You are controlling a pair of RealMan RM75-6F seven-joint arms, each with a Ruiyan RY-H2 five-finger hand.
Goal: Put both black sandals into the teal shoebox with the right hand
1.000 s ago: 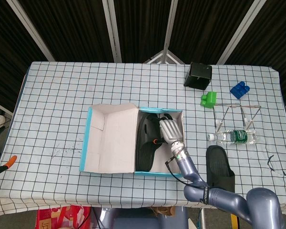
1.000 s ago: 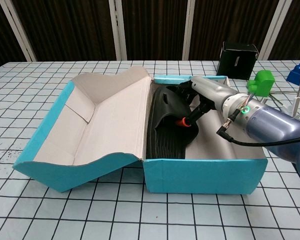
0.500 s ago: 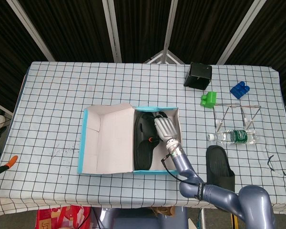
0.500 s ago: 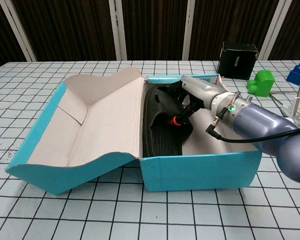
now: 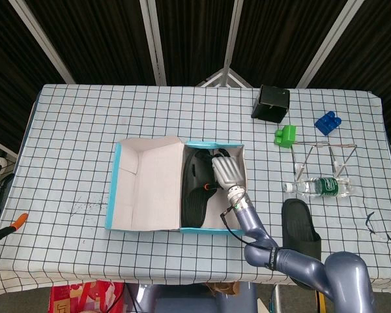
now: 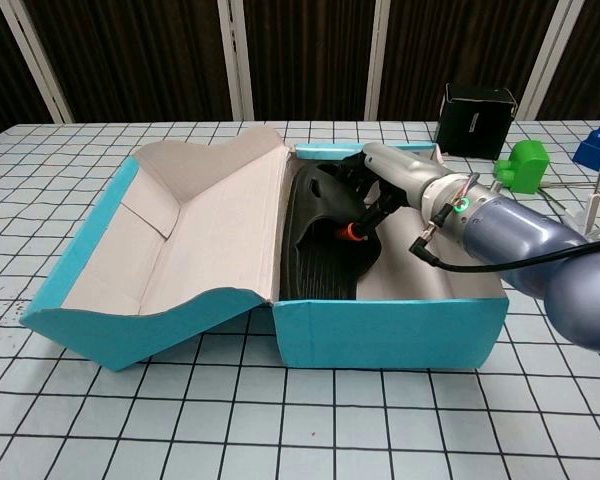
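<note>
Chest view: second sandal out of frame; fingertips hidden behind strap.
Right hand (image 5: 225,173): fingers curled on sandal in box (image 6: 325,235), gripping strap.
Teal shoebox (image 5: 208,227): lid open toward 9 o'clock.
Sandal axis: 12–6, against left wall.
Second sandal (image 5: 300,227): on table at 3 o'clock from box, axis 12–6.
Room: right half of box floor bare.
Left hand: at left edge of head view.

The right hand (image 5: 225,172) reaches forward from a bent, blue-grey right arm (image 5: 293,264) — wrist low, fingers (image 6: 365,182) curled downward, apparently gripping something beneath them. The left hand is at the left edge of the head view.
</note>
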